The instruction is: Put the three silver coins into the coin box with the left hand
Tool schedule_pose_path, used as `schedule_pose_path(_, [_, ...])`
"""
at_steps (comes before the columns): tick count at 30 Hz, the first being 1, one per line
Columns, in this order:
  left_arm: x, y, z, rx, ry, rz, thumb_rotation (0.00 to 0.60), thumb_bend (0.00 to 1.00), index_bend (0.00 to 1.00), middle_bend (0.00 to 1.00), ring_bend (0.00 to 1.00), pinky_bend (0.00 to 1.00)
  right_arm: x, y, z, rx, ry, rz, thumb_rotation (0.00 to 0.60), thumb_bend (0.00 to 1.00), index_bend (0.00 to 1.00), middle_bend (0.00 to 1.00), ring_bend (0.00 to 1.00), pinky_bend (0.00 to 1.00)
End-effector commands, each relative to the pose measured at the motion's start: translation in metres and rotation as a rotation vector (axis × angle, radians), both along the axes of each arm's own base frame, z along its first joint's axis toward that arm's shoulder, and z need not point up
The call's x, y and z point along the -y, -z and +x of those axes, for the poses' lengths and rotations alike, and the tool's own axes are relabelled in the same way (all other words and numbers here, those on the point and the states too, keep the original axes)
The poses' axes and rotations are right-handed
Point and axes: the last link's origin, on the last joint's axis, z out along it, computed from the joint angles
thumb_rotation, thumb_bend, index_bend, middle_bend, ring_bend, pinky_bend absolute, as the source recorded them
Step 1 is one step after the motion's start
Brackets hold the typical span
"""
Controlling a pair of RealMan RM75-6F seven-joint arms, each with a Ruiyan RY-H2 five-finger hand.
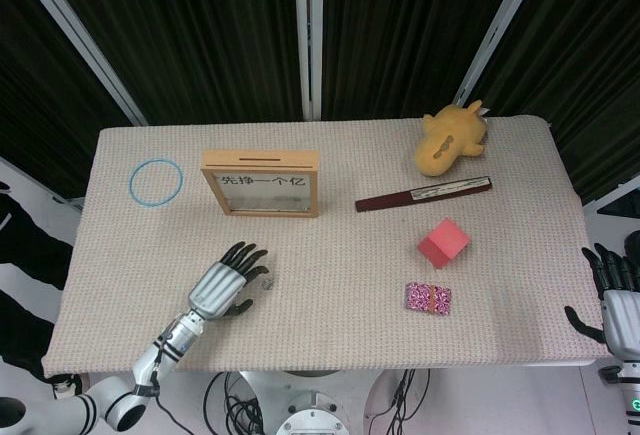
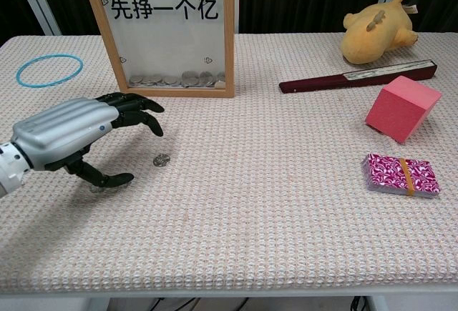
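Left hand (image 2: 68,134) hovers low over the woven beige desk (image 2: 272,218), fingers curled but apart, holding nothing. One small silver coin (image 2: 162,159) lies flat just beside its fingertips. Wood-framed glass-front coin box (image 2: 168,28) stands upright behind. Right hand (image 1: 620,300) at the desk's edge, fingers spread.

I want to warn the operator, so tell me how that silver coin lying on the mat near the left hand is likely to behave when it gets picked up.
The coin lies flat on the woven mat, so fingertips probably find little edge to catch. It looks thin and smooth, likely slippery. The left hand hovers curled above it.
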Motion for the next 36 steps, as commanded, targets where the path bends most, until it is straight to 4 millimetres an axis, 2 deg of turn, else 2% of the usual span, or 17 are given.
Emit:
schedule_pose_path(1, [-0.001,0.001,0.001,0.009,-0.004,-0.003,0.600,0.29,0.29,0.09,0.00,0.07,0.000,0.000,0.000,0.001,0.001,0.000,0.600,0.21,0.00,0.00,0.00,0.00])
schedule_pose_path(16, [-0.004,0.015,0.003,0.021,-0.014,-0.031,0.600,0.31,0.32,0.11,0.00,0.06,0.001,0.002,-0.002,-0.002,0.010,0.008,0.600,0.21,0.00,0.00,0.00,0.00])
schedule_pose_path(22, [-0.005,0.016,0.000,0.023,-0.024,-0.034,0.600,0.31,0.36,0.11,0.00,0.06,0.002,0.003,-0.002,0.000,0.014,0.012,0.600,0.21,0.00,0.00,0.00,0.00])
schedule_pose_path(36, [-0.006,0.022,-0.001,0.019,-0.018,-0.055,0.600,0.31,0.37,0.11,0.00,0.06,0.003,0.004,-0.003,-0.002,0.022,0.014,0.600,0.21,0.00,0.00,0.00,0.00])
